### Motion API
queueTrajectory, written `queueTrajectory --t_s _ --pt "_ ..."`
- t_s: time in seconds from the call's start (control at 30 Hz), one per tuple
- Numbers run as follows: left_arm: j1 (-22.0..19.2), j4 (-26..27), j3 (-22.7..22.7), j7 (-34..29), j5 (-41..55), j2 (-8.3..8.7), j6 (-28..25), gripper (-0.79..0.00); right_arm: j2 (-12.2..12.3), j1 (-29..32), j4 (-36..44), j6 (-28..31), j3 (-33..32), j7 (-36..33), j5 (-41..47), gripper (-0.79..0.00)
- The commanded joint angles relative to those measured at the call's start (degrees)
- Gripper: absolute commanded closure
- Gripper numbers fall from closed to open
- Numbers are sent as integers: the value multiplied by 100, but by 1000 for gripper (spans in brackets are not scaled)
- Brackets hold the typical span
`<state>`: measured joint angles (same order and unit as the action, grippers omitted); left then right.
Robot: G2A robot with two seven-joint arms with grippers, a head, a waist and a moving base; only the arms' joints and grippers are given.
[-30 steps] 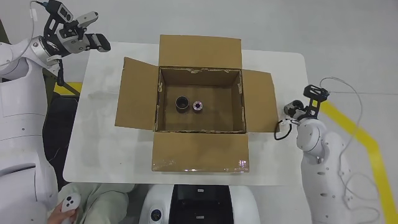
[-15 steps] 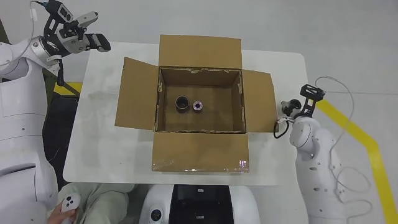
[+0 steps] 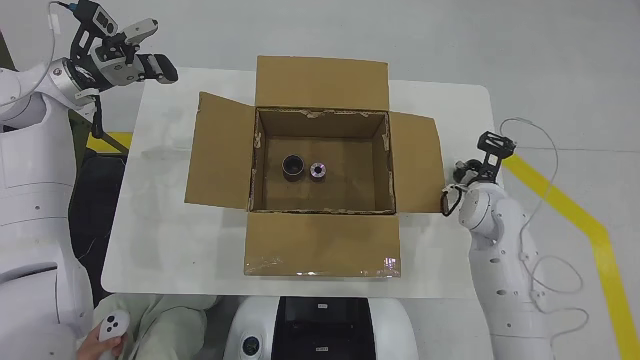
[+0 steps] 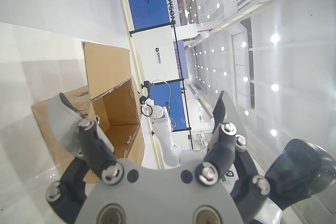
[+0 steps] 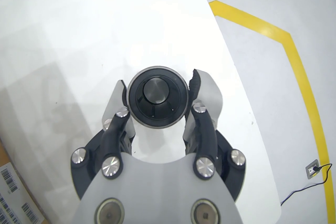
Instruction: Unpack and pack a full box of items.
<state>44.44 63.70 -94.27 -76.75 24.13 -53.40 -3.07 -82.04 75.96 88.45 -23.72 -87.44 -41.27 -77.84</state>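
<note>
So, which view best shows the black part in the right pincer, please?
The right wrist view: close up, the black part fills the right pincer. The top and left wrist views show it too small to tell.

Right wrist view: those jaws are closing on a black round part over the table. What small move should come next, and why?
Probably finish closing on the black round part and lift it: the jaws are around it over bare white table, outside the cardboard box, so picking it up seems due.

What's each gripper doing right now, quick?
Left gripper: open, empty.
Right gripper: closing on a black round part with a metal rim.
</note>
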Motion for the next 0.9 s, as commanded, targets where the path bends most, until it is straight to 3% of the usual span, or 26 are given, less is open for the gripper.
queueTrajectory --t_s 0.0,0.13,0.87 --pt "0 0 0 0 0 0 0 -785 0 1 -2 -7 3 13 2 -197" --pt "0 0 0 0 0 0 0 -785 3 38 118 11 13 32 -28 0" --pt "0 0 0 0 0 0 0 -785 25 998 2707 -43 85 26 -688 0"
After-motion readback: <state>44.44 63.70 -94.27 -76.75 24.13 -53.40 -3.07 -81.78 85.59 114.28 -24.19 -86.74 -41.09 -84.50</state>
